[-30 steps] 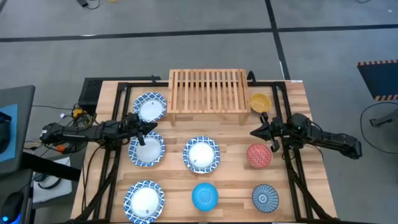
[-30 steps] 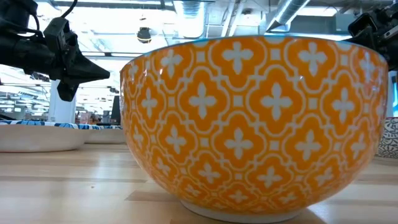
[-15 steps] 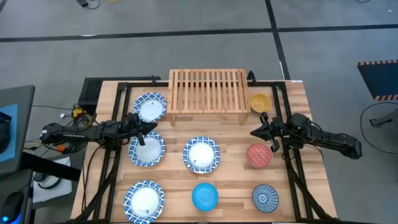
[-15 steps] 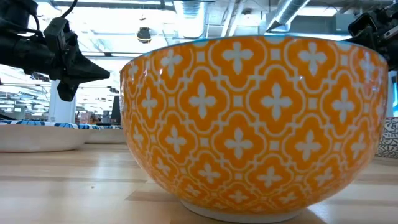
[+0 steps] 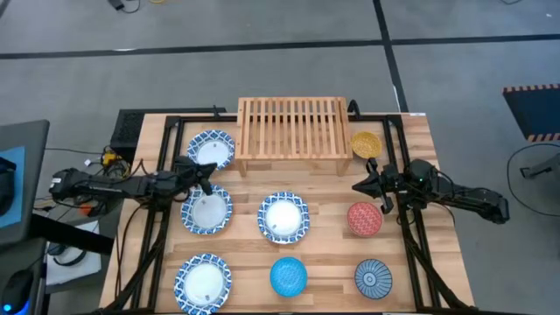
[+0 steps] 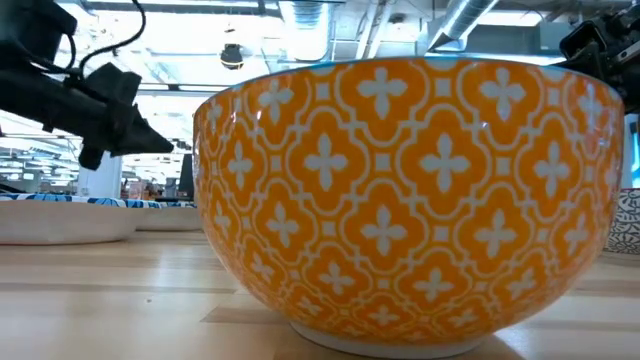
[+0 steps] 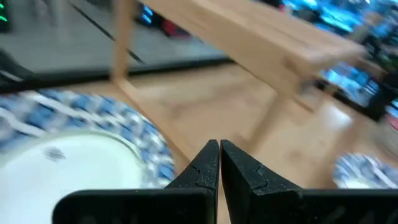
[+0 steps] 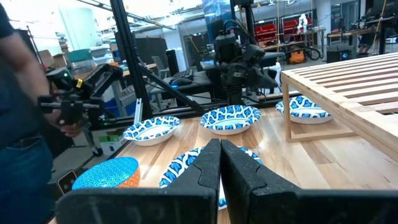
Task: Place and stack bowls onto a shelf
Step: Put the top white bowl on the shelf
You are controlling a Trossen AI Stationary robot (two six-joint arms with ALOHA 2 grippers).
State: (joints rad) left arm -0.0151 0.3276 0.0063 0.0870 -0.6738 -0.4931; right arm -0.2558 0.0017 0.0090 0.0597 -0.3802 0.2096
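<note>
Beside the shelf, off its left front leg, the left hand is hanging with its fingers pressed closed and empty, between the white bowl by the shelf's left end and the white bowl nearer the worktop's front. With fingers closed like this, it is risking a knock on a patterned rim, or a shove that slides a bowl off, rather than a grasp; the shelf leg is also close. Its wrist picture is smeared, so height over the rim is probably small but uncertain. The left arm is lying low and outstretched. Off the shelf's right front corner, the right hand is waiting, closed and empty, near the red bowl and yellow bowl.
</note>
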